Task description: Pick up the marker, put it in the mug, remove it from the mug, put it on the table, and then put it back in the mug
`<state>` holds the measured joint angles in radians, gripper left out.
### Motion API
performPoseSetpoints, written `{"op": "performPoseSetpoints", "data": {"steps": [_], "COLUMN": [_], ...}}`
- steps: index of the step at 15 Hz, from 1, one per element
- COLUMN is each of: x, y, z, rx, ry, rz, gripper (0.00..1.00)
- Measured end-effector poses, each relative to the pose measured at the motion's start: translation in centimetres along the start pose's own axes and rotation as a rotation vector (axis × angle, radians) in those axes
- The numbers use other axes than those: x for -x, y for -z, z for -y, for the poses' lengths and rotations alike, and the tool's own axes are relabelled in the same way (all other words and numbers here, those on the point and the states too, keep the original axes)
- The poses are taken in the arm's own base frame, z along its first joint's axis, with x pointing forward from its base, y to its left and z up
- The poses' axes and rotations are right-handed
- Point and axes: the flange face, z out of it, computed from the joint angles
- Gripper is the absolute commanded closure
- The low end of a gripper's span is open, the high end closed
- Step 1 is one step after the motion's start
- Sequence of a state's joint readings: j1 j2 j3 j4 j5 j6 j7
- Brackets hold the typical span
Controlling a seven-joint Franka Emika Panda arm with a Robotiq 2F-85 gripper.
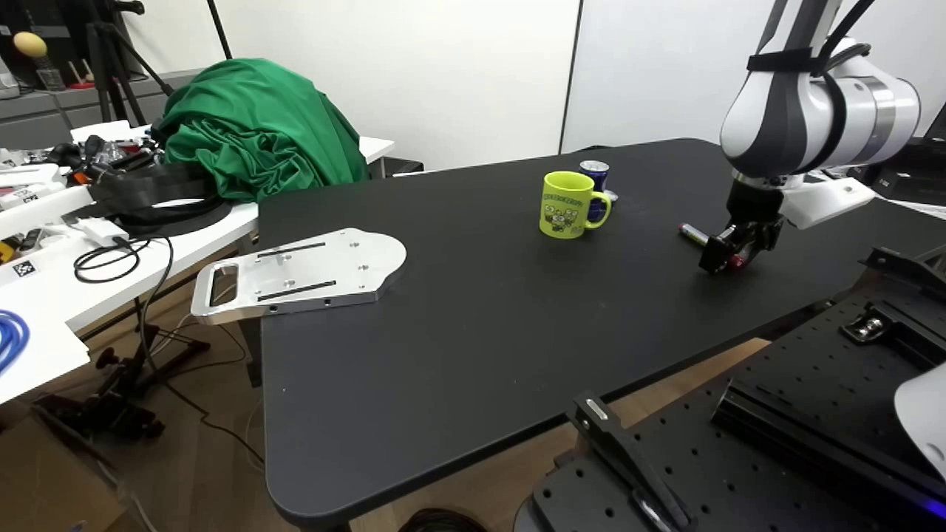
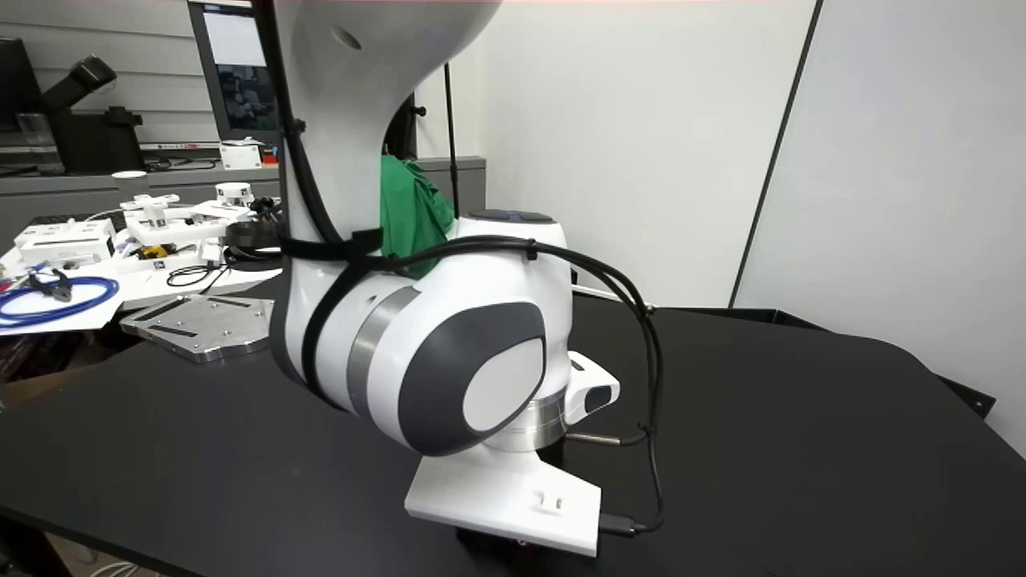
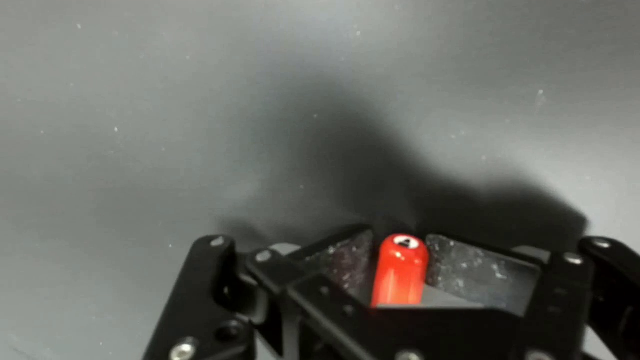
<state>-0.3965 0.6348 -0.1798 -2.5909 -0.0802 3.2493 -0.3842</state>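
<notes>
In an exterior view, from the claw (image 1: 734, 255): blue can (image 1: 597, 174) left, farther back; slotted metal plate (image 1: 318, 266) left, well apart; green cloth heap (image 1: 259, 122) left, beyond the plate; cluttered white side table (image 1: 55, 307) far left, coiled blue cable (image 1: 21, 334) lying on it.

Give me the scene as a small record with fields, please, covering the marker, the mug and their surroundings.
target: marker, outside the mug, on or just above the black table
grasp: red end between the pads of the tool; whether they press on it is unclear
container: the mug, yellow-green, upright, dark print on its side
behind container: dark blue can, partly hidden by the mug in an exterior view
table edge: silver plate, overhanging the table
background: heaped green cloth
</notes>
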Motion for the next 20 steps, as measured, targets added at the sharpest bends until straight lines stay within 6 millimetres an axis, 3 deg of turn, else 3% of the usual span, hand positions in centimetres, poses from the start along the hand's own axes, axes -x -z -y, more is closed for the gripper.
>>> {"op": "performPoseSetpoints", "data": {"steps": [5,6,17,18,19,20], "x": [-0.8,-0.9,-1.9,-2.0,-2.0,-2.1], "y": [0.3,0.4,1.5,1.5,1.5,1.5], "z": [0.4,0.4,0.9,1.0,1.2,1.3], "rx": [0.000,0.000,-0.002,-0.002,-0.002,-0.002], "ry": [-0.002,-0.002,0.008,0.009,0.010,0.013], "rz": [-0.010,-0.013,-0.025,-0.025,-0.025,-0.025], "gripper": [0.02,0.00,0.00,0.25,0.26,0.33]}}
